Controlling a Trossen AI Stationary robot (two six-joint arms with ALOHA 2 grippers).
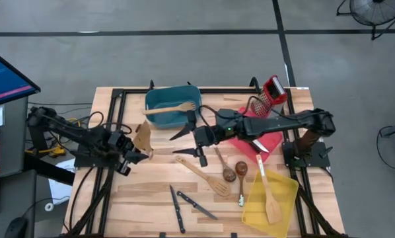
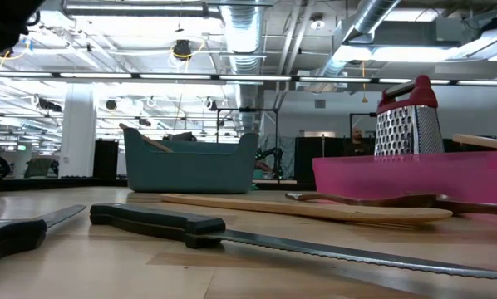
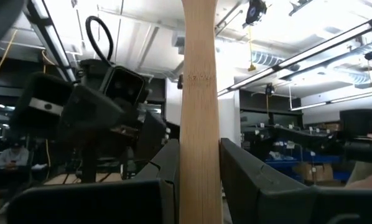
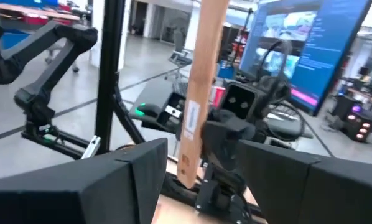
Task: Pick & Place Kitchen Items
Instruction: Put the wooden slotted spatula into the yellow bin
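Your left gripper [image 1: 137, 153] is clamped on a pale wooden spatula [image 1: 143, 136]; in the left wrist view its fingers [image 3: 164, 180] press the flat handle [image 3: 200, 112] from both sides, and the piece stands upright above them. In the high view that gripper sits over the left part of the table [image 1: 138, 201], with the spatula's blade tilted up toward the teal bin [image 1: 172, 104].

Your right gripper [image 1: 187, 141] hangs near the middle of the table, just beside the held spatula, its two fingers half open and holding nothing. In the right wrist view the spatula rises in the gap between those fingers [image 4: 130, 180], farther off, not touched by them.

Inside the teal bin lies one wooden spoon [image 1: 171, 109]. On the boards in front of the right gripper lie a slotted wooden turner [image 1: 204, 175], two brown-bowled spoons [image 1: 234, 170] and two black-handled knives [image 1: 186, 205]. The yellow bin [image 1: 287, 198] holds another wooden spatula [image 1: 269, 195]. Behind the right arm sit a red bin [image 1: 271, 140] and a grater [image 1: 274, 89].
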